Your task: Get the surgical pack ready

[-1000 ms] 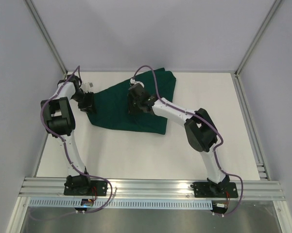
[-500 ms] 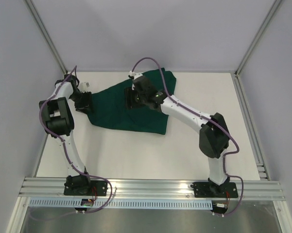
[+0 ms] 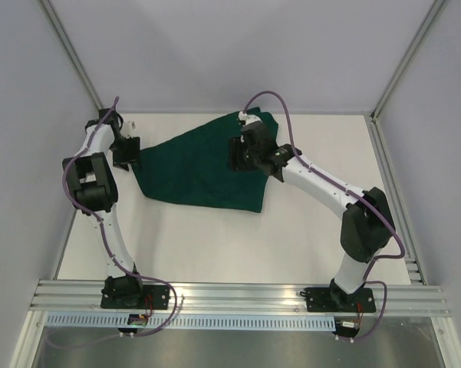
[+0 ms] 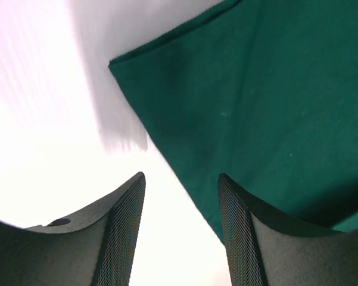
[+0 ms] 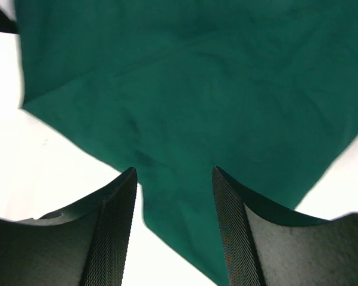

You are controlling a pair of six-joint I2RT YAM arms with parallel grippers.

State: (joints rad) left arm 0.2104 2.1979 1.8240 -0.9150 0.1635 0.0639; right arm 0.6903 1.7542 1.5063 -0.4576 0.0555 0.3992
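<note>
The surgical pack shows here as a dark green cloth drape (image 3: 203, 169), lying loosely folded on the white table at the back middle. My left gripper (image 3: 126, 157) hovers at the drape's left corner, open. In the left wrist view the drape (image 4: 262, 89) has its edge running between the left gripper (image 4: 181, 175) fingers, with bare table under the left one. My right gripper (image 3: 238, 156) is over the drape's far right part, open. The right wrist view has the right gripper (image 5: 174, 169) above the drape (image 5: 196, 77), nothing held.
Grey walls and slanted aluminium posts (image 3: 73, 61) close in the table (image 3: 215, 245) at the back and sides. A metal rail (image 3: 238, 295) with both arm bases runs along the near edge. A raised track (image 3: 395, 199) lines the right side.
Both grippers opened and let go of the drape. The right gripper swung from the drape's middle toward its far right part. The left gripper moved slightly to the left, still at the corner.
</note>
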